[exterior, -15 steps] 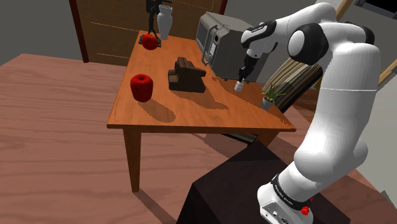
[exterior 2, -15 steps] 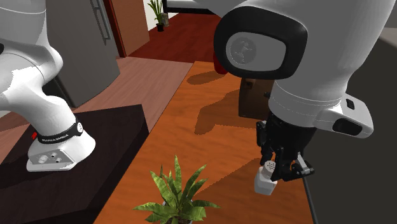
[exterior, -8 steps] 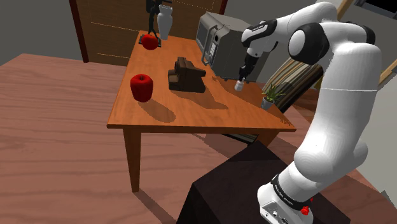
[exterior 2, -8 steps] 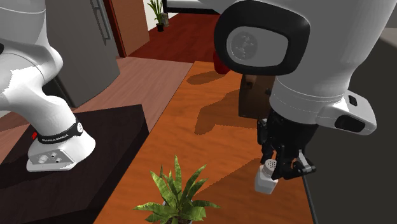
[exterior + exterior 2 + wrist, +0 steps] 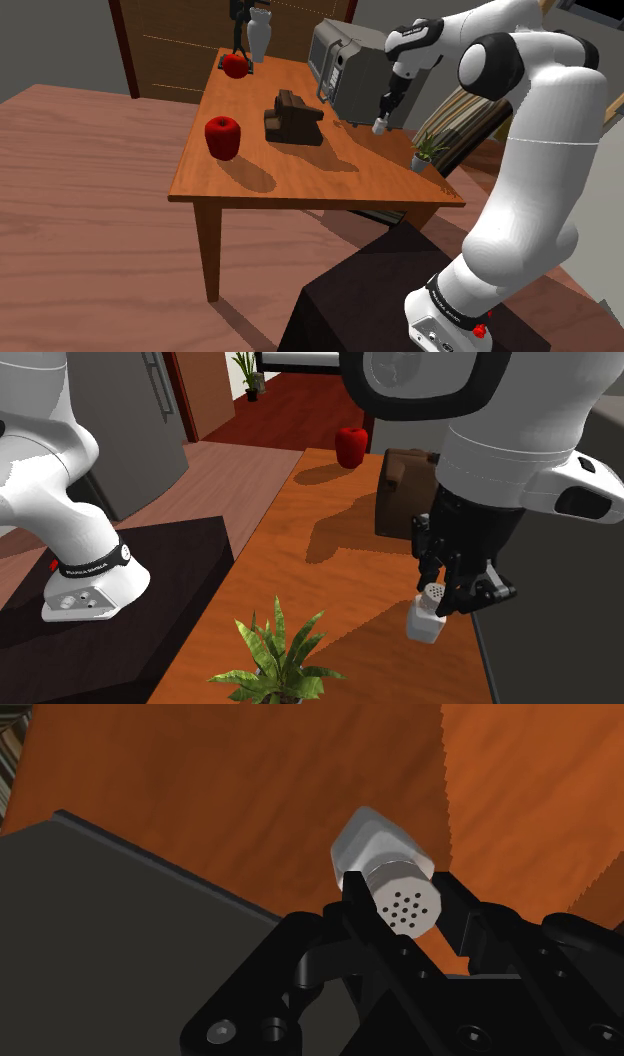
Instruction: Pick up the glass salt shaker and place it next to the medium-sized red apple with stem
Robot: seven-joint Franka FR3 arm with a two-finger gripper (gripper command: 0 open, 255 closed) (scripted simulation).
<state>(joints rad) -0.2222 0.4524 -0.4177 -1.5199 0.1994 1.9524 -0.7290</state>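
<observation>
The pale salt shaker (image 5: 379, 126) with a perforated cap hangs a little above the wooden table (image 5: 300, 175), in front of the microwave. My black gripper (image 5: 381, 115) is shut on it from above; its fingers (image 5: 355, 891) clasp the shaker's (image 5: 380, 864) cap. In the second exterior view the shaker (image 5: 424, 620) tilts slightly under the gripper (image 5: 446, 595). A red apple (image 5: 223, 137) stands near the table's front left edge. Another red apple (image 5: 235, 66), with a dark stem, lies at the far end. One apple (image 5: 350, 447) appears far down the table.
A grey microwave (image 5: 348, 60) stands right behind the shaker. A brown blocky object (image 5: 292, 117) sits mid-table between shaker and apples. A small potted plant (image 5: 428, 150) is at the table's right edge, and a white vase (image 5: 258, 30) at the far end. The dark stand (image 5: 370, 300) is below.
The gripper has risen with the shaker held in it, lifting it off the table and shifting it slightly toward the shoulder view's right. The apples have not moved.
</observation>
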